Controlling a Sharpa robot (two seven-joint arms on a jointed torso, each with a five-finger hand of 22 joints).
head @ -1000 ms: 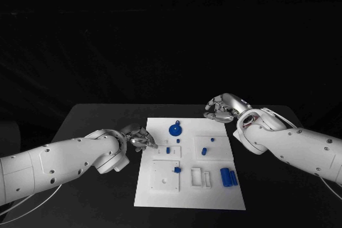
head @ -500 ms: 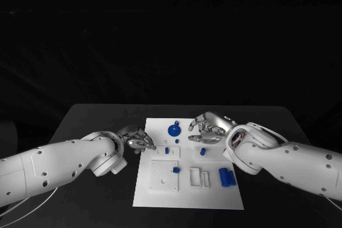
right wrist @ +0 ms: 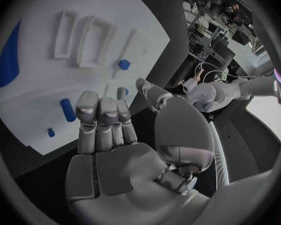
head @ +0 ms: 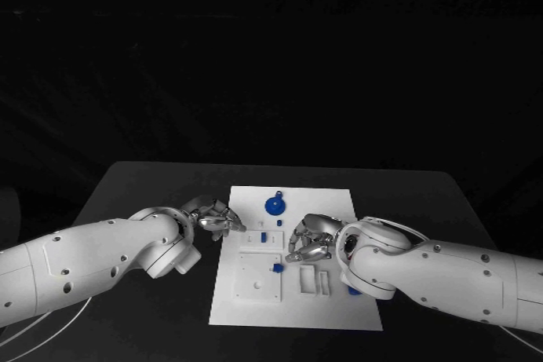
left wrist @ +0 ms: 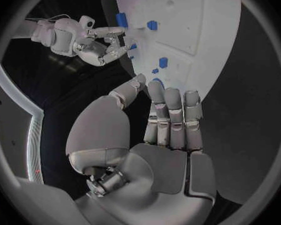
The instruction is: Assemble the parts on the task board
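The left hand (head: pixel 215 219) is hovering at the task board's (head: pixel 340 315) left edge, near its far half; its fingers are curled in together and holding nothing. Just beside it on the board, a small blue peg (head: pixel 264 238) is standing in a raised white block (head: pixel 258 240). A round blue knob (head: pixel 275 205) is lying toward the board's far edge. A small blue cube (head: pixel 276 268) is sitting on the square plate (head: pixel 258 279) near its right edge, with two open white frames (head: pixel 315 280) beside it.

The right hand (head: pixel 311 240) is hanging over the board's middle, fingers half curled and apart, gripping nothing. In the right wrist view, a blue oblong pin (right wrist: pixel 68 109) is lying just past its fingertips (right wrist: pixel 103 105).

The blue cube is probably the next pick. Lower straight down and pinch across its sides. Keep the fingers clear of the frames. Open room is lying toward the board's near edge; the left hand is standing well apart.
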